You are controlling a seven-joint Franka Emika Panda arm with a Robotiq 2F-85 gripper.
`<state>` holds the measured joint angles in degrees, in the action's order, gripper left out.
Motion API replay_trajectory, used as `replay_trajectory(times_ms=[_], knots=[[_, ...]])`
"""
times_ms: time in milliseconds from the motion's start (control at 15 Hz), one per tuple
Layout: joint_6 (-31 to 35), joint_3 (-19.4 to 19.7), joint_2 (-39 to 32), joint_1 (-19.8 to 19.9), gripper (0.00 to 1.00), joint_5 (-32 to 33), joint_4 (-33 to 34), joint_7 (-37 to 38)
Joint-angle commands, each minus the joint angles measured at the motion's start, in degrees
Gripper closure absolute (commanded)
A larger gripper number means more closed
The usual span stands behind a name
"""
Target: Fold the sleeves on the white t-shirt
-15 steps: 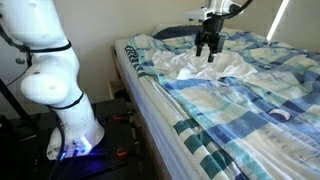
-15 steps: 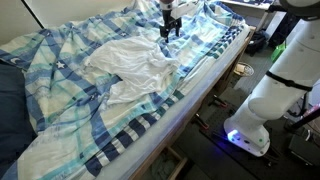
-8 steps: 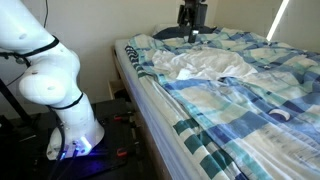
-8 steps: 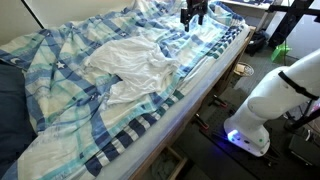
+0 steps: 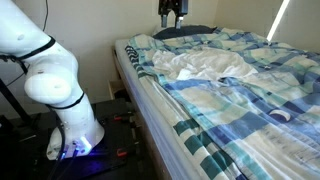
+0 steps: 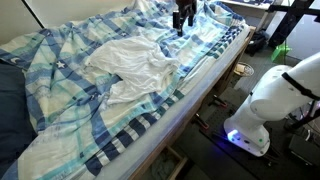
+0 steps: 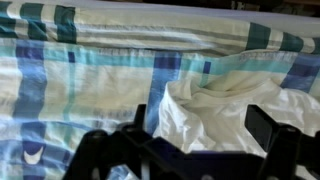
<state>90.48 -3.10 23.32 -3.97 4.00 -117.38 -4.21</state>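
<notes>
**Open end effector high above the bed, shirt bunched, sleeve folds unconfirmed**

Far left in an exterior view: bulky white jointed robot arm (image 5: 50,75), standing beside the bed. Further right, at the top edge: black two-fingered end effector (image 5: 172,17), hanging high near the wall, fingers spread wide, nothing between them. Released, gripping no cloth. Right again and lower: thin white cloth t-shirt (image 5: 205,65), wrinkled and gathered into a loose heap on the blue, teal and white block-patterned bedding (image 5: 255,100), towards the head end of the bed. Well apart from the end effector, no contact anywhere.

In the wrist view, left to right: patterned bedding across the left half and the top, then white cloth (image 7: 215,115) filling the lower middle and right, seen between the dark fingers far below them.

Progress, as a judgement only: short white fabric sleeves not separable from the body of the shirt in any view. Cloth doubled over itself in several places, consistent with sleeves turned inwards, yet rumpled instead of flat. Probably late in the task, or paused between one fold and another. Impossible to confirm both folds from here. Possibly left to do: a second sleeve, or smoothing.
</notes>
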Motion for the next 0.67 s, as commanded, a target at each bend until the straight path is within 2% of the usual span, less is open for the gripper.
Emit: replay_trajectory(times_ms=[0, 67, 467, 600], knots=[[-1.58, -1.73, -2.94, -1.7, 0.0, 1.19, 2.49, -2.34], [-0.15, -1.33, -1.08, -1.42, 0.0, 0.2, 0.49, -0.74], [-0.13, -1.31, -1.49, -1.57, 0.0, 0.2, 0.55, -0.79], [2.79, -1.28, -2.32, -2.57, 0.0, 0.16, 0.56, -4.43]])
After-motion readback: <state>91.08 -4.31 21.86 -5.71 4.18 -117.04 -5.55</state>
